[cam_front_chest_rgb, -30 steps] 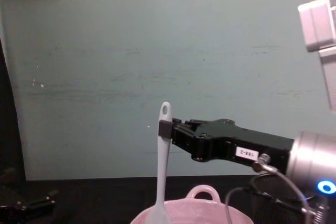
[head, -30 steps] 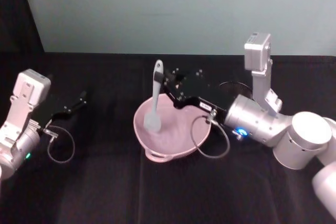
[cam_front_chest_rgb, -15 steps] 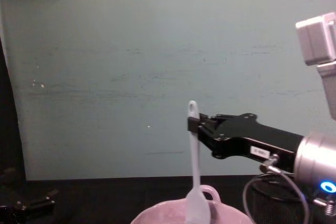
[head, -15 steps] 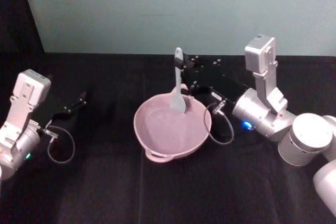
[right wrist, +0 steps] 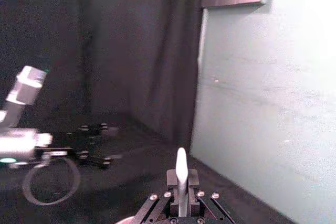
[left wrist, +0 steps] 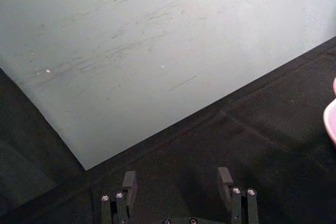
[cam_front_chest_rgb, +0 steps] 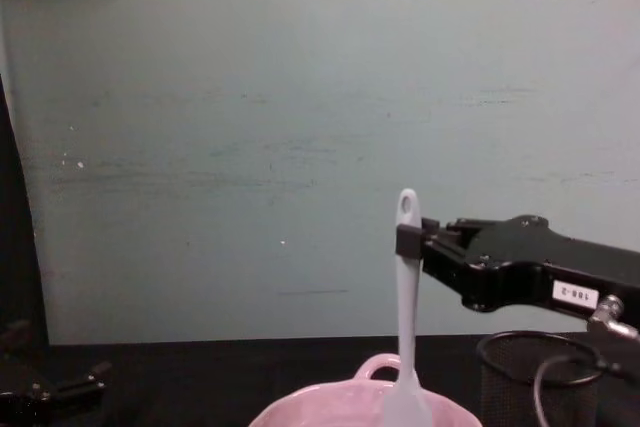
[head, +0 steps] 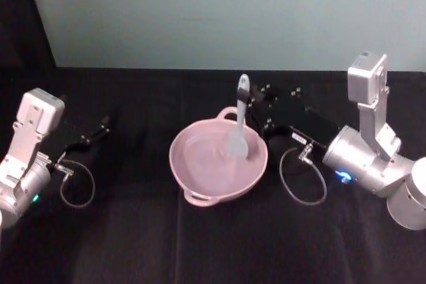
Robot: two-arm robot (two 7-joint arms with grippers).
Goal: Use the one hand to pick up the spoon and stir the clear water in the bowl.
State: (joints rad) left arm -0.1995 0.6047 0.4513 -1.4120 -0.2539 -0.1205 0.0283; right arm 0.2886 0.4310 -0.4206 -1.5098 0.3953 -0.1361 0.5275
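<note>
— Where is the spoon (head: pixel 238 126) to be found?

— It is held nearly upright over the bowl (head: pixel 181 167), with its scoop lowered inside the rim on the bowl's right side. The clear water (head: pixel 206 161) is seen there only as a faint sheen (whether the scoop is wetted cannot be told). In the chest view the spoon (cam_front_chest_rgb: pixel 405 317) is seen rising well above the bowl (cam_front_chest_rgb: pixel 330 405).

— By what is it held?

— The handle is clamped just below its holed end by the right end effector (head: pixel 248 106), which is closed on it from the right. The same grip is shown in the right wrist view, where the white handle is pinched between the black fingers.

— And what is seen farther out?

— The bowl is set at the middle of the black counter (head: pixel 133 231), with a loop handle on its far rim. A black mesh cup (cam_front_chest_rgb: pixel 535 377) is seen just right of the bowl, under the right arm. The left end effector (head: pixel 93 134) is parked low at the far left, well apart from the bowl, with its fingers (left wrist: pixel 129 179) spread and nothing between them.
</note>
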